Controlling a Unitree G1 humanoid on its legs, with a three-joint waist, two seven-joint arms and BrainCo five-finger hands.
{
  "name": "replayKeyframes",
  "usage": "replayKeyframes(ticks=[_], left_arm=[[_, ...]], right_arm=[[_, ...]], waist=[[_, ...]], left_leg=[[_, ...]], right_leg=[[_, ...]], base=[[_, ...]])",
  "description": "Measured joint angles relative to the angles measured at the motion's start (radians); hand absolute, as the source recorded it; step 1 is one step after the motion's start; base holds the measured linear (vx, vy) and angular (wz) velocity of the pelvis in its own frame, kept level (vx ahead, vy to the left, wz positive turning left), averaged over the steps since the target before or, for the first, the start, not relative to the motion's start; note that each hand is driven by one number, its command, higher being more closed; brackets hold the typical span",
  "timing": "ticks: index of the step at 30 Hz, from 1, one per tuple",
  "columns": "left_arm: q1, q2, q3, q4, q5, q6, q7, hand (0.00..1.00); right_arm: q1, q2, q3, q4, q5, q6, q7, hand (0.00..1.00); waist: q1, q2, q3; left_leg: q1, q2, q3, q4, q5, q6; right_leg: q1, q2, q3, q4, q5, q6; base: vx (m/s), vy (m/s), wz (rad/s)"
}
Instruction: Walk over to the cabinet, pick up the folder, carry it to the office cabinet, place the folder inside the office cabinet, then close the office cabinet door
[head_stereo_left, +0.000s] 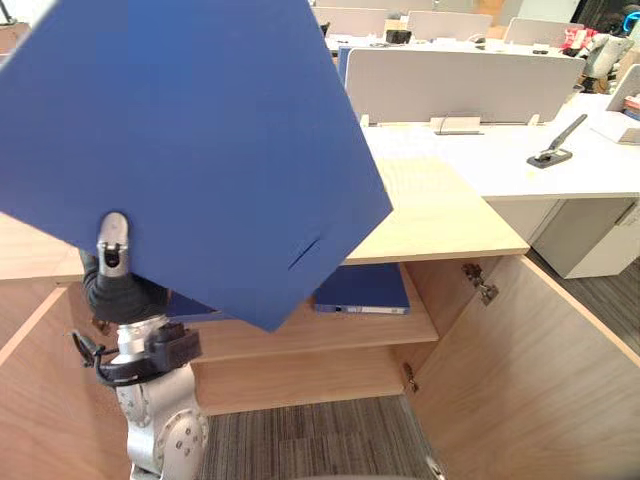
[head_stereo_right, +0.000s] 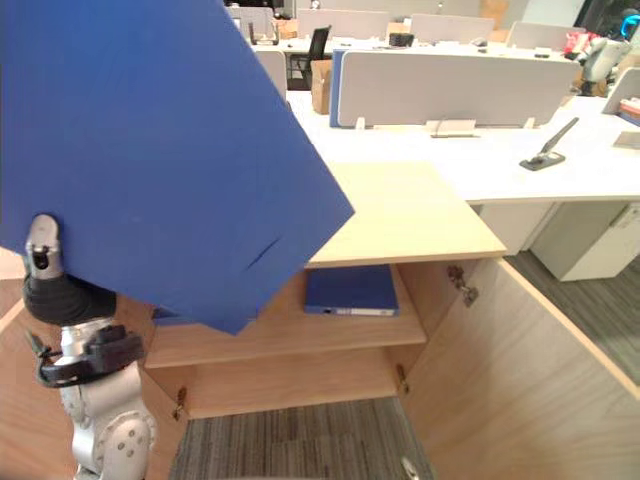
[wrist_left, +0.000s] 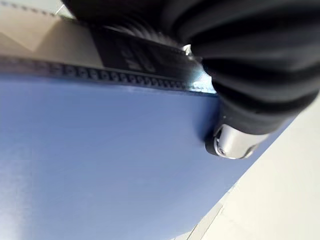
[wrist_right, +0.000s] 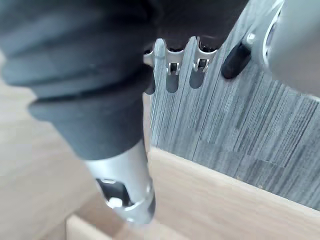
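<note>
The left hand (head_stereo_left: 113, 250) pinches the blue folder (head_stereo_left: 200, 130), held before the open office cabinet (head_stereo_left: 440, 215) — the right hand (wrist_right: 125, 185) moves fast, fingers spread, empty.

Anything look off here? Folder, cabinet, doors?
The flat blue folder is held askew, one corner down, pinched near its edge by the left hand, and hides much of the open light wooden cabinet. A short slanted slit marks its cover: damage or a card slot, cannot tell. Otherwise nothing stands out.

Wood cabinet (head_stereo_right: 410, 210), door (head_stereo_right: 530, 370) open. Shelf (head_stereo_right: 290, 322) inside w/ a blue binder (head_stereo_right: 350, 288) lying flat on it. Grey carpet floor (head_stereo_right: 290, 440) below.
</note>
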Motion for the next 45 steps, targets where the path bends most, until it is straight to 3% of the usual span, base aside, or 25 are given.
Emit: replayKeyframes(ticks=[3, 5, 6, 7, 8, 11, 15, 20, 28, 32, 35, 45], left_arm=[[0.088, -0.019, -0.005, -0.003, -0.040, 0.001, -0.027, 1.00], [0.143, -0.025, 0.001, -0.003, -0.041, 0.008, -0.041, 1.00], [0.152, -0.025, 0.005, -0.003, -0.041, 0.013, -0.047, 1.00], [0.164, -0.025, 0.015, -0.003, -0.041, 0.024, -0.057, 1.00], [0.168, -0.025, 0.025, -0.003, -0.041, 0.036, -0.064, 1.00], [0.167, -0.029, 0.048, -0.003, -0.041, 0.056, -0.071, 1.00], [0.159, -0.029, 0.075, 0.003, -0.026, 0.074, -0.073, 1.00], [0.116, -0.026, 0.086, 0.050, -0.014, 0.075, -0.076, 1.00], [0.056, -0.022, 0.082, 0.114, 0.024, 0.075, -0.083, 1.00], [0.045, -0.016, 0.040, 0.153, 0.041, 0.076, -0.083, 1.00], [0.046, -0.002, 0.014, 0.153, 0.052, 0.078, -0.083, 1.00], [0.049, 0.074, 0.018, 0.197, 0.049, 0.077, -0.074, 1.00]], right_arm=[[0.099, 0.003, 0.146, -0.402, -0.038, -0.003, -0.009, 0.00], [0.126, 0.002, 0.152, -0.693, -0.084, -0.018, -0.014, 0.00], [0.126, 0.001, 0.151, -0.753, -0.100, -0.022, -0.020, 0.00], [0.126, -0.003, 0.148, -0.874, -0.151, -0.028, -0.034, 0.00], [0.122, -0.003, 0.145, -0.991, -0.283, -0.030, -0.057, 0.00], [0.082, -0.001, 0.145, -1.193, -0.478, -0.032, -0.093, 0.00], [-0.029, -0.004, 0.153, -1.320, -0.584, -0.037, -0.114, 0.00], [-0.163, -0.067, 0.222, -1.341, -0.571, -0.060, -0.093, 0.00], [-0.410, -0.173, 0.427, -1.296, -0.289, -0.092, 0.046, 0.00], [-0.496, -0.215, 0.578, -1.194, -0.108, -0.083, 0.121, 0.00], [-0.546, -0.237, 0.655, -1.133, -0.049, -0.059, 0.156, 0.00], [-0.722, -0.291, 0.790, -0.811, 0.119, -0.034, 0.163, 0.00]], waist=[[-0.013, 0.012, -0.002], [-0.026, 0.017, 0.002], [-0.027, 0.018, 0.003], [-0.030, 0.019, 0.004], [-0.031, 0.020, 0.005], [-0.032, 0.020, 0.005], [-0.033, 0.018, 0.008], [-0.025, 0.020, 0.009], [-0.016, 0.027, 0.018], [-0.002, 0.027, 0.019], [0.003, 0.027, 0.019], [0.018, 0.030, 0.021]], left_leg=[[0.002, 0.000, 0.023, -0.003, -0.008, -0.003], [-0.001, 0.000, 0.027, -0.003, -0.010, -0.001], [-0.001, 0.000, 0.027, -0.003, -0.010, -0.001], [0.000, 0.000, 0.028, -0.003, -0.008, -0.004], [0.000, 0.001, 0.029, 0.001, -0.006, -0.004], [0.001, 0.000, 0.033, 0.002, -0.002, 0.001], [0.002, -0.003, 0.035, 0.002, -0.003, 0.001], [0.002, -0.005, 0.034, 0.002, -0.003, 0.002], [0.003, -0.006, 0.029, 0.002, -0.003, 0.003], [0.003, -0.006, 0.028, 0.002, -0.003, 0.003], [0.003, -0.006, 0.027, 0.002, -0.003, 0.003], [0.004, -0.006, 0.027, 0.002, -0.001, 0.006]], right_leg=[[-0.018, -0.001, 0.024, 0.011, 0.000, 0.000], [-0.031, -0.001, 0.025, 0.012, 0.000, 0.000], [-0.032, 0.000, 0.026, 0.012, 0.000, 0.000], [-0.033, 0.000, 0.027, 0.011, 0.000, 0.000], [-0.035, 0.001, 0.030, 0.011, 0.001, 0.002], [-0.036, 0.001, 0.036, 0.009, 0.004, 0.006], [-0.036, -0.002, 0.043, 0.007, 0.007, 0.009], [-0.036, -0.003, 0.044, 0.007, 0.007, 0.010], [-0.034, -0.003, 0.044, 0.007, 0.008, 0.010], [-0.034, -0.003, 0.044, 0.008, 0.008, 0.010], [-0.033, -0.003, 0.044, 0.010, 0.008, 0.010], [-0.033, -0.003, 0.041, 0.012, 0.009, 0.010]], base=[[-0.04, 0.023, -0.20], [-0.06, 0.023, -0.12], [-0.04, 0.008, -0.07], [-0.02, 0.008, -0.06], [-0.01, 0.008, -0.06], [-0.01, 0.010, -0.06], [0.00, 0.004, -0.01], [0.00, 0.000, 0.00], [0.00, 0.000, 0.00], [0.00, 0.000, 0.00], [0.00, 0.000, 0.00], [0.00, 0.000, 0.00]])
